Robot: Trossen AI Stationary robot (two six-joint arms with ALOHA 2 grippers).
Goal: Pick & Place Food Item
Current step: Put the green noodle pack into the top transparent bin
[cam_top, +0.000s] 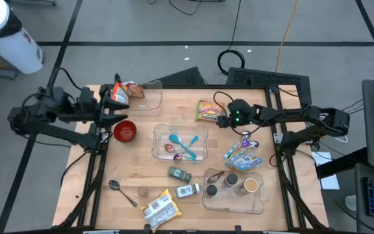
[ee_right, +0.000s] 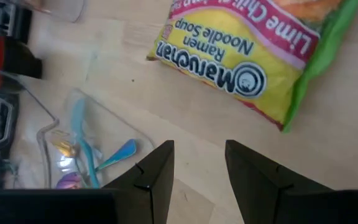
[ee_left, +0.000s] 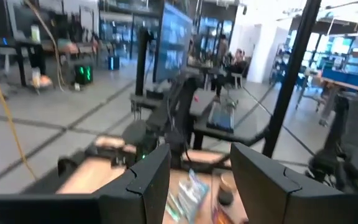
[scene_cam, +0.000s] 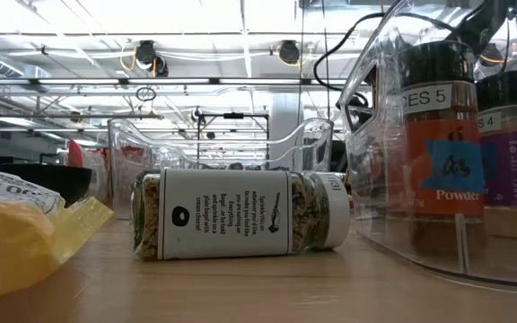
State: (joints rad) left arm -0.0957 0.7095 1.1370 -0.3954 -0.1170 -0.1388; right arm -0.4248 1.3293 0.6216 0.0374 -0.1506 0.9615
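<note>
Now: right fingers apart, empty, just beside ramen pkt; left fingers apart, empty.

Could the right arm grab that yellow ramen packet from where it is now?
Probably yes. The right gripper hangs open just beside the ramen packet, which lies flat on bare table with nothing on top of it.
</note>
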